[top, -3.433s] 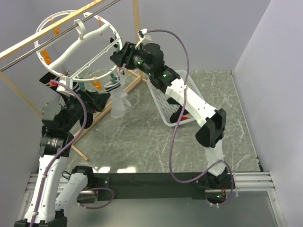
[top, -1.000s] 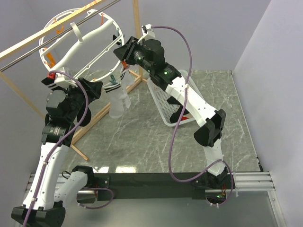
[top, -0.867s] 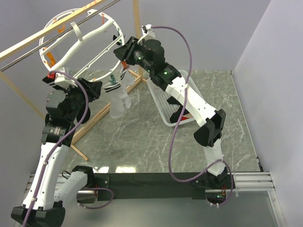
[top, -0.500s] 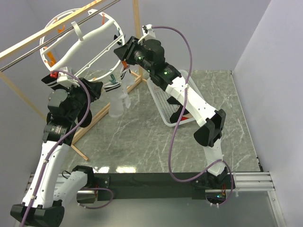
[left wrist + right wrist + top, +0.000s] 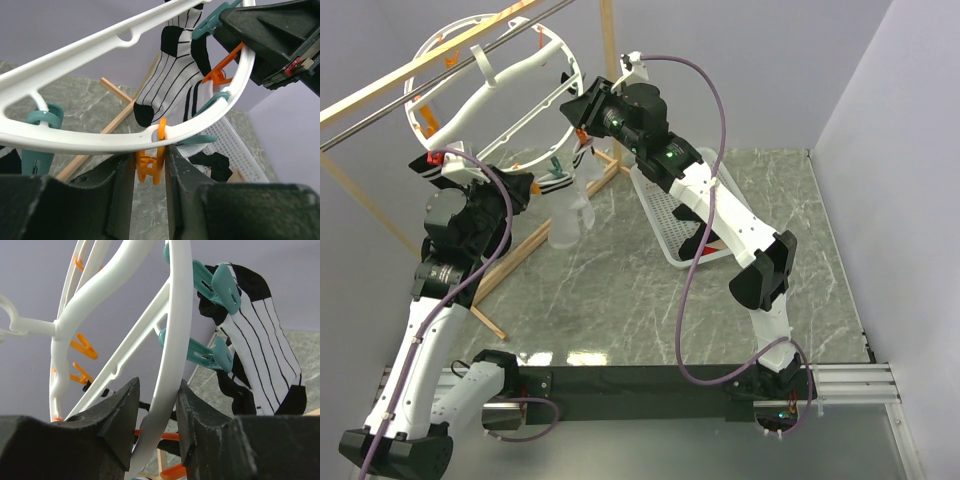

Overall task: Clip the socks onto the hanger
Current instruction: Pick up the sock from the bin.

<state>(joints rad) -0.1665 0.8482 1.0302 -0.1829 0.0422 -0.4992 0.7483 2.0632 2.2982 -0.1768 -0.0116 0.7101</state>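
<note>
A grey-green marbled table [image 5: 650, 290] fills the floor of a booth with plain pale lilac walls [image 5: 900, 200] at the back and on both sides. At the far left of the table stands a frame of light wooden slats [image 5: 535, 243], and a metal rod [image 5: 370, 120] runs slantwise across its top. The one container is a white mesh basket [image 5: 660, 215], which sits on the table at the back, partly hidden behind the right arm. In the left wrist view a dark sock [image 5: 216, 165] lies crumpled inside it against the mesh floor. The hanger [image 5: 510, 82] hangs by its hook from the rod, tilted, above the far left of the table. A black-and-white striped sock [image 5: 170, 80] hangs from the side of its ring nearest the right arm, pinched at the cuff by a teal clip [image 5: 207, 282], with a second teal clip just below it. The left pincer [image 5: 150, 159] reaches up under the near arc of the ring, and its fingers are closed on an orange clip [image 5: 149, 170] that hangs from that arc. The right pincer [image 5: 157, 390] grips the white ring itself, which runs up between its two black fingers, just beside the teal clips.
</note>
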